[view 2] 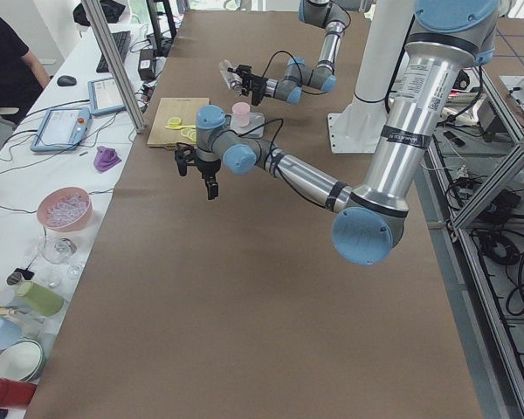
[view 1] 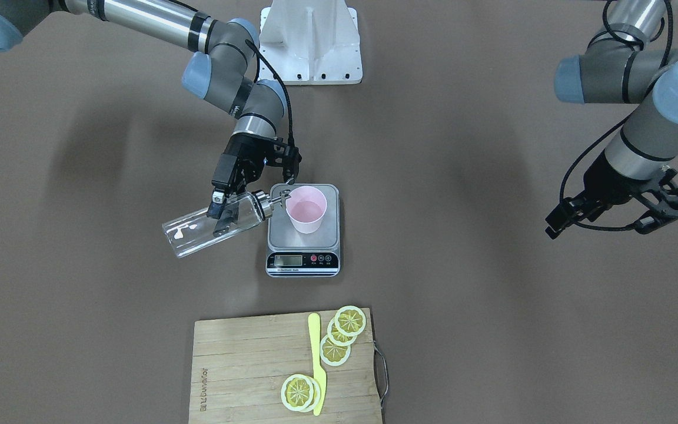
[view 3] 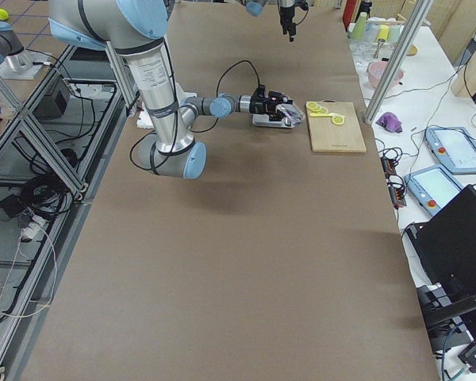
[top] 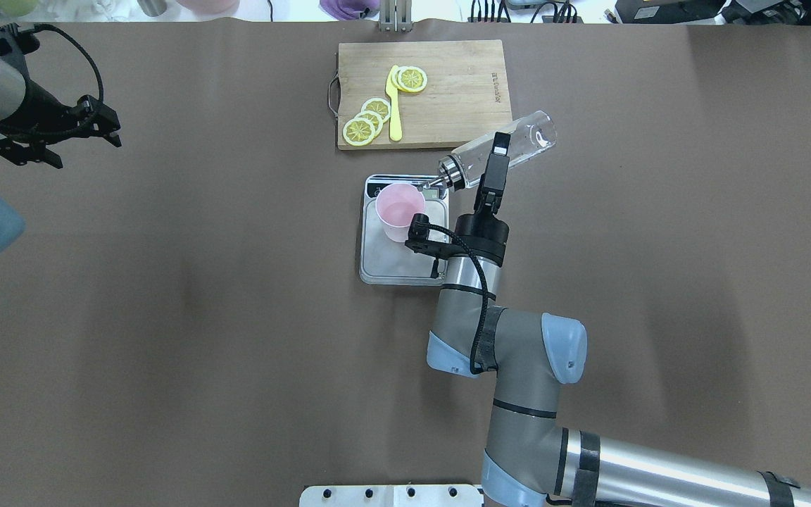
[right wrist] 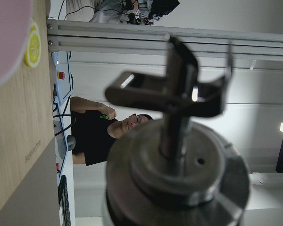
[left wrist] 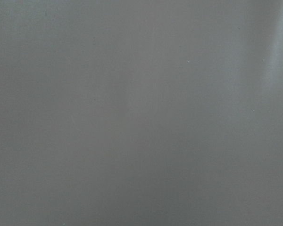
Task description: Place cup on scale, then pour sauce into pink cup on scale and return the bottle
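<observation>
1. Grip: the right gripper (view 1: 221, 215) is clamped across the middle of the small clear glass bottle with the shiny metal collar and pour spout (view 1: 192, 232). Its jaws are narrowed onto the glass. The bottle's base sticks out on one side of them and the collar on the other, a mid-body hold that probably keeps the tilt steady.
2. Tilt: the bottle lies close to level with the spout (view 1: 277, 200) a little lower than the base, which suits a slow pour rather than a gush.
3. Target: the small pale pink tapered plastic cup (view 1: 306, 209) stands upright just beyond the spout end, on the collar side of the jaws. The spout tip is at or just over its rim, so anything leaving the bottle should fall inside.
4. Support: the cup sits on the silver platform of the small rectangular kitchen scale (view 1: 302, 260), toward the platform's back half. The black display strip is left uncovered — presumably so the weight stays readable.
5. Sauce: it is clear, and I cannot make out a stream. A faint line inside the cup suggests some liquid is already there.
6. Idle arm: the left gripper (view 1: 618, 218) hangs well apart from everything, jaws spread and empty — likely parked clear of the pour.
7. Remaining: judging by this, the pour is in hand and the bottle's return is not yet done.
</observation>
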Controlling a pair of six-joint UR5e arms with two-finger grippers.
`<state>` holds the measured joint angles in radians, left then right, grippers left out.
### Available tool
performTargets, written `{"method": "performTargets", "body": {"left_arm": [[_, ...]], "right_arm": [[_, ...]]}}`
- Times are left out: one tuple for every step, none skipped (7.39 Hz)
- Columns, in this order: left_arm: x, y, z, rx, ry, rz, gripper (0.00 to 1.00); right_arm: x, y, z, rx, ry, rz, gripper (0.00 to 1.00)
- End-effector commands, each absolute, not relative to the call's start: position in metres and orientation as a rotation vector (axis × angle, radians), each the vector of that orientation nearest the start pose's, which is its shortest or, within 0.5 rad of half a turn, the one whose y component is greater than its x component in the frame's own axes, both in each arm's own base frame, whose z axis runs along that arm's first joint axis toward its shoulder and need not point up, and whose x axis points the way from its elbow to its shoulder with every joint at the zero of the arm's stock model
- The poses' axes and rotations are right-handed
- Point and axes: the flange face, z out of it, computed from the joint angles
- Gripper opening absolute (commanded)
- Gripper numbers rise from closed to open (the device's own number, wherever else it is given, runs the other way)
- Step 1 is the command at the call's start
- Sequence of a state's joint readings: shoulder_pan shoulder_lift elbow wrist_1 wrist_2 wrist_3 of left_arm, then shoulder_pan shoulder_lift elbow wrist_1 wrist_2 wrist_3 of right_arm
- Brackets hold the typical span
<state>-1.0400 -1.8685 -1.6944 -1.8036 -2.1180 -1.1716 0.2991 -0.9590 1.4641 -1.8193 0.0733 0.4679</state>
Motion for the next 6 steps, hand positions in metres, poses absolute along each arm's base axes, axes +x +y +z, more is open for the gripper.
{"method": "performTargets", "body": {"left_arm": [[0.2405, -0.5702, 0.418, 0.018, 0.831, -0.424, 0.99], [0.2398, -0.5689, 0.4213, 0.016, 0.829, -0.425, 0.99], [0.2389, -0.5672, 0.4228, 0.026, 0.841, -0.42, 0.99], [0.2383, -0.5662, 0.4254, 0.024, 0.839, -0.421, 0.99], [0.2383, -0.5661, 0.4254, 0.023, 0.839, -0.421, 0.99], [0.2383, -0.5661, 0.4254, 0.023, 0.839, -0.421, 0.99]], "right_arm": [[-0.585, -0.4239, 0.2997, 1.293, 0.815, -0.447, 0.0], [-0.5837, -0.4246, 0.2982, 1.294, 0.815, -0.443, 0.0], [-0.5839, -0.4237, 0.2993, 1.304, 0.826, -0.441, 0.0], [-0.5824, -0.4233, 0.2999, 1.317, 0.842, -0.437, 0.0], [-0.5817, -0.4231, 0.2975, 1.33, 0.854, -0.429, 0.0], [-0.581, -0.4229, 0.2964, 1.345, 0.87, -0.423, 0.0]]}}
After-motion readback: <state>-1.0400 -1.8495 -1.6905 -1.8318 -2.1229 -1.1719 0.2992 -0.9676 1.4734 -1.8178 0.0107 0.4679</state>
